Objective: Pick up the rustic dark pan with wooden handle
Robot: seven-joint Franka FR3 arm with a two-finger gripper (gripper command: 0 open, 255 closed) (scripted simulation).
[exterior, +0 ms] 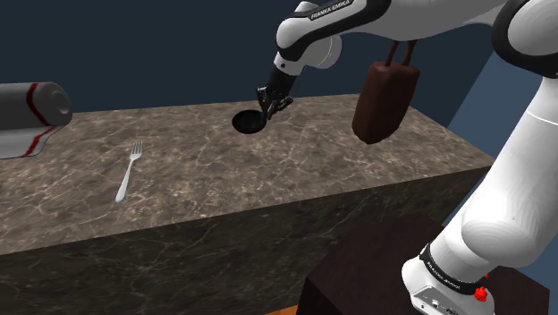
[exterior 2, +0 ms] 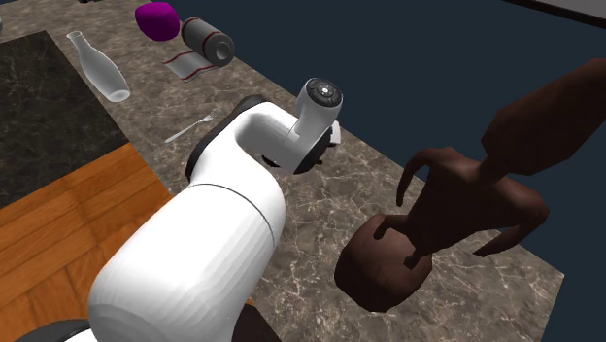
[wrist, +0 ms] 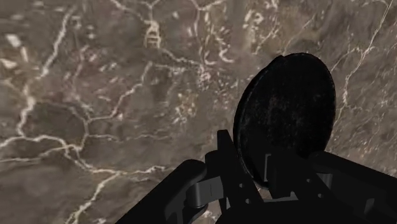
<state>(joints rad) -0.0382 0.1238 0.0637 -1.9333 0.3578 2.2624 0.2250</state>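
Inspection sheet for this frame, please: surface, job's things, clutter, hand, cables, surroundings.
Surface: veined stone counter.
Job's things: dark pan, tilted, at the fingers.
Clutter: fork, grey roll, glass bottle, purple object, brown sculpture.
Grippers: hand shut on the pan.
Cables: nothing seen.
Surroundings: dark blue wall, wooden floor.

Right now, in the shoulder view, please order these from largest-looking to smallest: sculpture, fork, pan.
1. sculpture, also nearest the camera
2. fork, long but thin
3. pan
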